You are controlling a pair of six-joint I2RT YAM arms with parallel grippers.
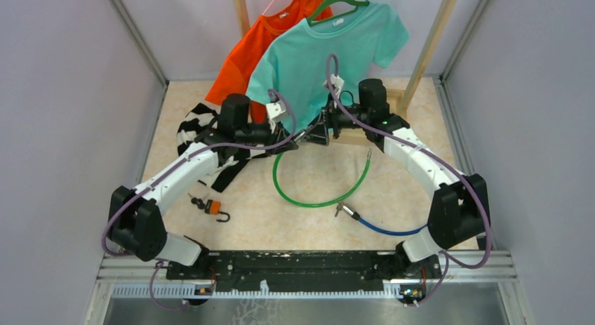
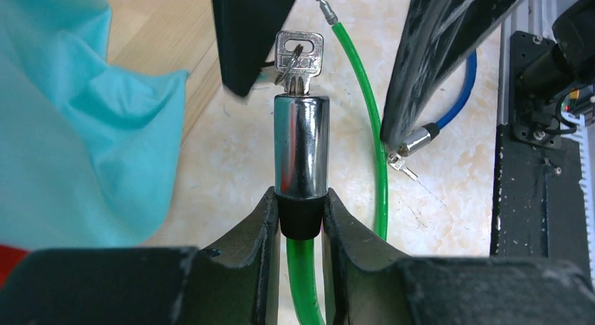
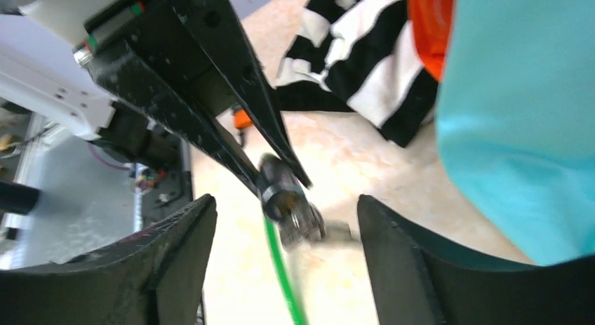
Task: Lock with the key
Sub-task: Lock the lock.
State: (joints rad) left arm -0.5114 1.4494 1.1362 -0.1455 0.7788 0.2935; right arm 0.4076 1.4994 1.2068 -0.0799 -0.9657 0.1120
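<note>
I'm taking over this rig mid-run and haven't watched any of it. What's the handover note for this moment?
Left gripper: shut on the lock cylinder, fingers clamping its black collar.
Right gripper: open, straddling the key, gripping nothing.
Key: seated in the cylinder's end.
Green cable: looped on the table; its free pin end lies loose, not in the cylinder.
Done: key inserted; whether it has been turned cannot be told.
Left: probably seat the pin end, then turn the key.
</note>
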